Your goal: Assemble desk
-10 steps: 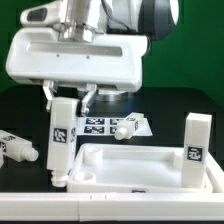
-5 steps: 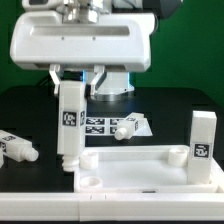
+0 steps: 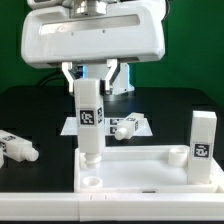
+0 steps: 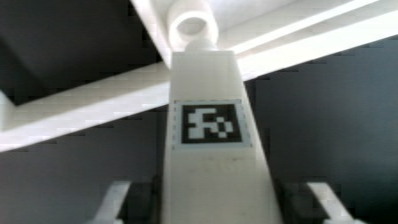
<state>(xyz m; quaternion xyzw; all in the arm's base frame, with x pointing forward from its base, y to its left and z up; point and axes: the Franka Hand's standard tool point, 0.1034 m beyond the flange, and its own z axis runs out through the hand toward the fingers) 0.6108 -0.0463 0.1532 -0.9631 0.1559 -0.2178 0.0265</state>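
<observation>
Gripper [image 3: 90, 88] clamped on held leg [image 3: 90, 125], upright, tag facing cam. Its lower end sits at panel [image 3: 140, 172] corner on the exterior view's left, over a round socket [image 4: 191, 20]; can't tell if seated. 2nd leg [image 3: 204, 145] stands upright at panel's other end. Loose leg [image 3: 15, 147] lies on table, spare leg [image 3: 125, 128] on the marker board [image 3: 143, 124].

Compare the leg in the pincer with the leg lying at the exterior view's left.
The held leg stands upright; the lying leg rests flat on the black table. The held leg is clamped in the pincer; the lying leg is touched by nothing. The held leg's lower end is at a corner of the desk panel; the lying leg sits apart from it. Both are white posts with a black-and-white tag.
</observation>
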